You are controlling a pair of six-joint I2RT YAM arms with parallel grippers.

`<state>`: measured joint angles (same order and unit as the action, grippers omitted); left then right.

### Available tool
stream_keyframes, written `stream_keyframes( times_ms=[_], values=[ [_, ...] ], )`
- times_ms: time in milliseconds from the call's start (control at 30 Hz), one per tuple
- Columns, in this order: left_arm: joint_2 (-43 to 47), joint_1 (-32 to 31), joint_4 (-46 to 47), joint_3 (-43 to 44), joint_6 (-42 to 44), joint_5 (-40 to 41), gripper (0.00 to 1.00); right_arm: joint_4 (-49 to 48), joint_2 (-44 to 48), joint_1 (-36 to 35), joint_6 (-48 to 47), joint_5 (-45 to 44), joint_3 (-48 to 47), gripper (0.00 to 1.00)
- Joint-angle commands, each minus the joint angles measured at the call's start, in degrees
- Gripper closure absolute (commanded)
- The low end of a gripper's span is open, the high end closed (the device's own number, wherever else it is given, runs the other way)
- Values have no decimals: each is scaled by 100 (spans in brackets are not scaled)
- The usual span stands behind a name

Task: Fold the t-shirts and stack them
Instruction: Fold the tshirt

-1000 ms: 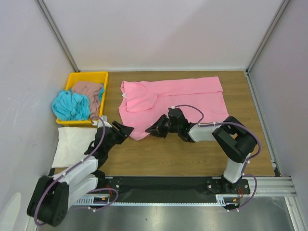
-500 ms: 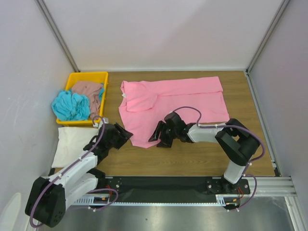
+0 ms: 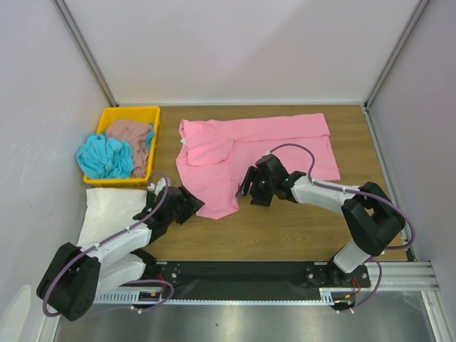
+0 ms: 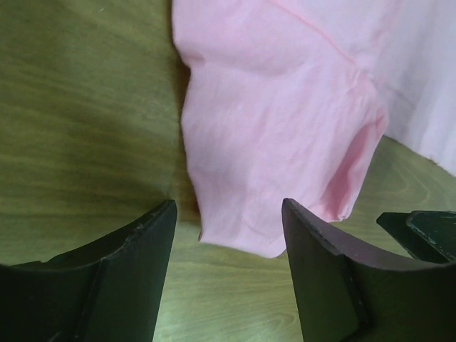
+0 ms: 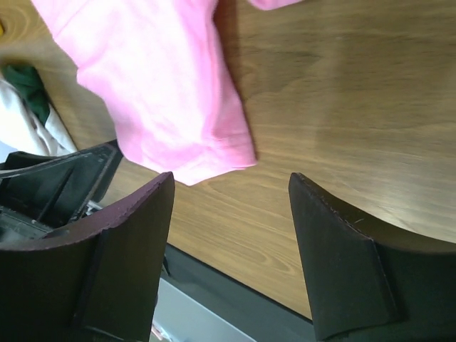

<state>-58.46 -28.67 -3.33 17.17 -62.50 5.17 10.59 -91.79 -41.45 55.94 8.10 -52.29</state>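
Note:
A bright pink t-shirt (image 3: 263, 146) lies spread across the wooden table, its near-left flap (image 3: 217, 199) reaching toward me. My left gripper (image 3: 191, 204) is low at that flap's left edge and open. The flap's corner (image 4: 278, 135) lies just ahead of its tips (image 4: 228, 214), nothing gripped. My right gripper (image 3: 249, 187) is open just right of the flap, over bare wood (image 5: 231, 185), with the pink cloth (image 5: 157, 92) ahead and to its left. A cream-white shirt (image 3: 107, 210) lies folded at the left. Turquoise (image 3: 105, 157) and brown-pink (image 3: 130, 132) shirts sit bunched in the tray.
The yellow tray (image 3: 132, 112) stands at the back left against the wall. White walls close in three sides. The black mounting rail (image 3: 242, 271) runs along the near edge. Bare wood (image 3: 285, 228) shows in front of the pink shirt.
My right gripper opened, let go of the pink shirt's edge and drew back to the right. The flap now lies flat. My left gripper slid down to the flap's corner and widened.

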Motion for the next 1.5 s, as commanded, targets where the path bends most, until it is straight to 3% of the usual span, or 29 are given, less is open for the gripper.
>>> stream_keyframes(
  times_ms=[0, 267, 467, 700, 800, 900, 967, 1133, 1400, 1467],
  values=[
    [-131, -60, 789, -240, 89, 204, 32, 110, 302, 67, -127, -151, 79, 29],
    [-632, -130, 2160, -503, 98, -419, 31, 110, 337, 146, -110, -177, 140, 29],
    [87, -183, 2136, -750, 98, -359, 37, 75, 416, 181, -66, -212, 237, 30],
    [1309, -183, 706, -548, -148, -87, 70, 5, 416, 216, -31, -195, 404, 30],
    [1320, -192, -14, -224, -175, -16, 85, 13, 390, 243, -40, -195, 422, 30],
    [926, -192, -430, 32, -157, -51, 89, -4, 390, 269, -66, -203, 430, 30],
    [679, -192, -501, 93, -157, -130, 88, 13, 390, 295, -83, -203, 430, 30],
    [54, -192, -616, 120, -8, -157, 72, 66, 512, 418, -171, -238, 501, 31],
    [413, -192, 181, -284, 484, -209, 40, -100, 566, 445, -874, -134, 378, 31],
    [501, -192, 307, -433, 511, -236, 38, -293, 478, 366, -1110, -46, 273, 31]
  ],
)
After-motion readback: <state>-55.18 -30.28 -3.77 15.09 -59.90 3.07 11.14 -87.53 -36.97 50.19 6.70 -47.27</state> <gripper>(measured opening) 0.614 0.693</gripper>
